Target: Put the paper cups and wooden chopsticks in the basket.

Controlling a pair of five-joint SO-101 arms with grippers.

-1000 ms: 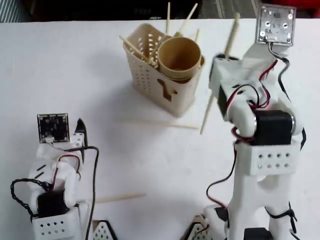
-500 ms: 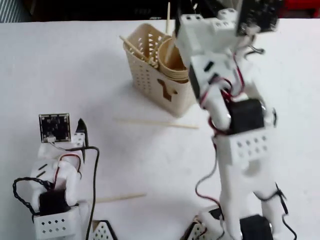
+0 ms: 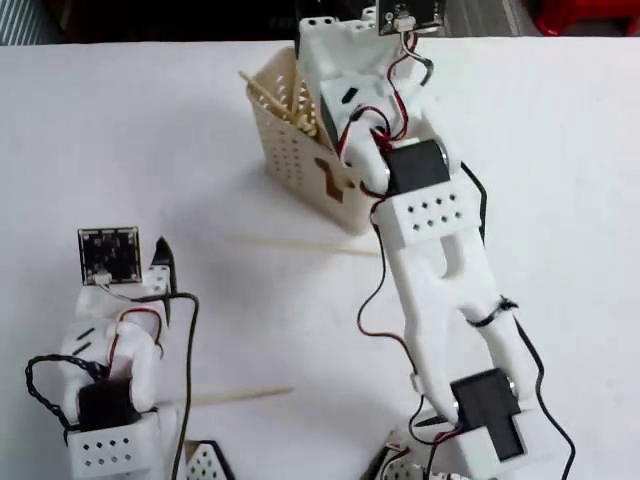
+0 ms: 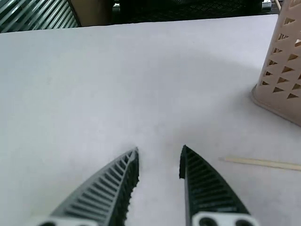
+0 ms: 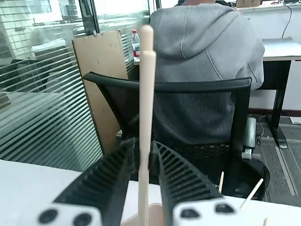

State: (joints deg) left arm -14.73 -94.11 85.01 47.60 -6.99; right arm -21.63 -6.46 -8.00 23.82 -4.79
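Moved: your right arm has swung from the desk's (image 3: 150, 120) right side to above the basket (image 3: 290, 150).
Right tool (image 5: 143, 146): clamped on a chopstick (image 5: 146, 84).
Axis: upright, lower end basketward.
Risk: that end may snag the rim and spill out.
Left tool (image 4: 159, 157): slightly parted, empty, near-left corner.

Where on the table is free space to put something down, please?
Bare table lies left of the basket and right of the right arm. The strip between far chopstick and near chopstick is free too. Crowded where that arm covers the basket.
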